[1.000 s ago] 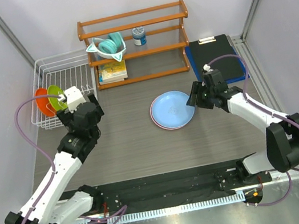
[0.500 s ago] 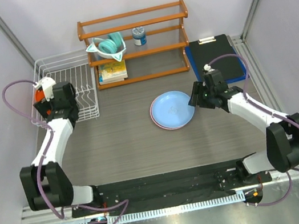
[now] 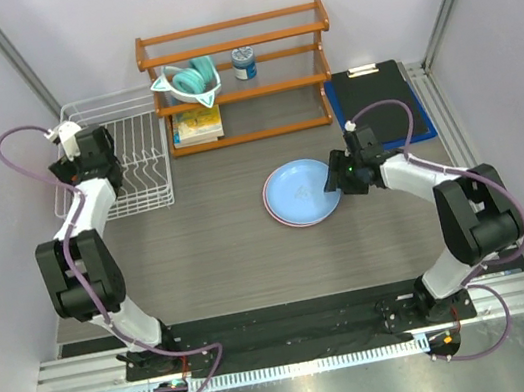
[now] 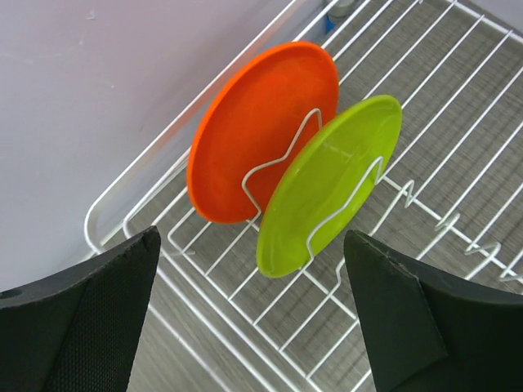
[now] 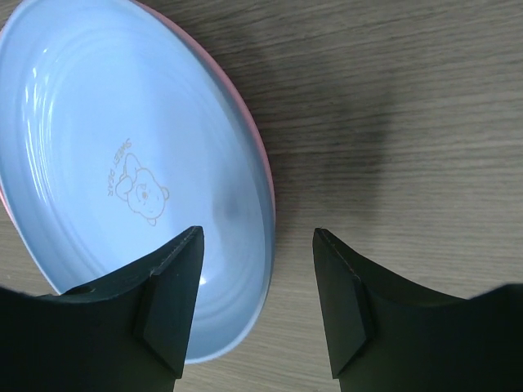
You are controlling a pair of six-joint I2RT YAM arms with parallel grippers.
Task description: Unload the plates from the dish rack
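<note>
Top external view first: nearest you, both arm bases are sitting at the near edge of the bench [image 3: 233, 262]. Moving outward on your right, the right hand [image 3: 344, 171] is hanging over the right rim of the light blue plate [image 3: 297, 193], which is lying flat and face up near the middle of the bench. In the right wrist view that hand's fingers [image 5: 167, 310] are standing partway apart, one over the blue plate and the other over bare bench. The rim is showing in the gap and nothing is clamped; you cannot tell whether they are touching the plate. The pink plate [image 5: 267, 184] is lying underneath, with only its edge peeking out.

Farther out on your left, the left hand [image 3: 82, 155] is hovering over the left end of the dish rack [image 3: 140, 167]. Its wrist view is showing the fingers spread wide with nothing between them. Below them the orange plate [image 4: 261, 122] and the lime green plate [image 4: 335, 171] are standing on edge in neighbouring tine slots, the green one overlapping the orange.

Farthest from you, the wooden shelf [image 3: 236, 48] is standing by the back wall, carrying a teal bowl [image 3: 189, 80], a small can [image 3: 244, 62] and some books [image 3: 197, 126]. A black clipboard [image 3: 369, 101] is lying just right of it.
</note>
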